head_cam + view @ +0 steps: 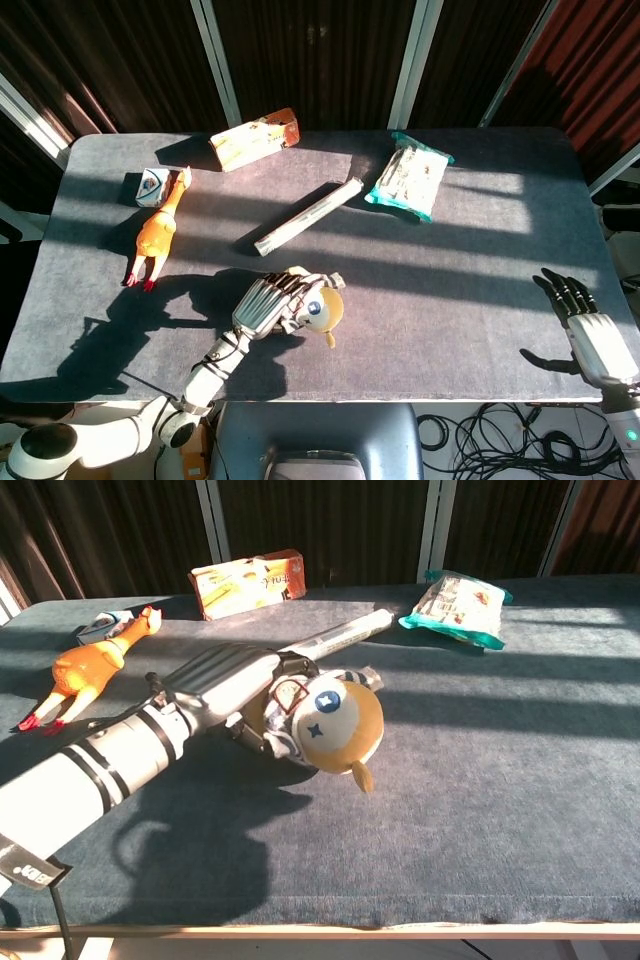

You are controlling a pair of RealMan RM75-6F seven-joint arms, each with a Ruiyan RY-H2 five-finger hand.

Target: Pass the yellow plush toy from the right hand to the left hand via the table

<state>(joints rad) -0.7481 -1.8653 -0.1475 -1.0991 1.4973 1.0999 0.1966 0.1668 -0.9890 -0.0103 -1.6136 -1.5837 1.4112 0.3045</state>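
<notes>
The yellow plush toy [326, 312] lies on the dark grey table [450, 290], near the front edge and a little left of centre. The left hand [272, 303] lies over the toy's left side with its fingers curled around it, grasping it; in the chest view the left hand [262, 692] and the plush toy [335, 725] appear pressed together, though that view does not make clear whether the toy is lifted or resting on the cloth.

The right hand [590, 330] is well apart, at the near right corner of the table, holding nothing, its dark fingers [560, 290] spread and released.

Further back on the left lies an orange rubber chicken [160, 228], its head just beside a small blue-and-white carton [148, 186]. An orange-and-white box [255, 139] sits at the far edge. A long narrow silver package [308, 216] lies diagonally near the centre, and a teal-edged snack bag [409, 176] rests to its right, near it.
</notes>
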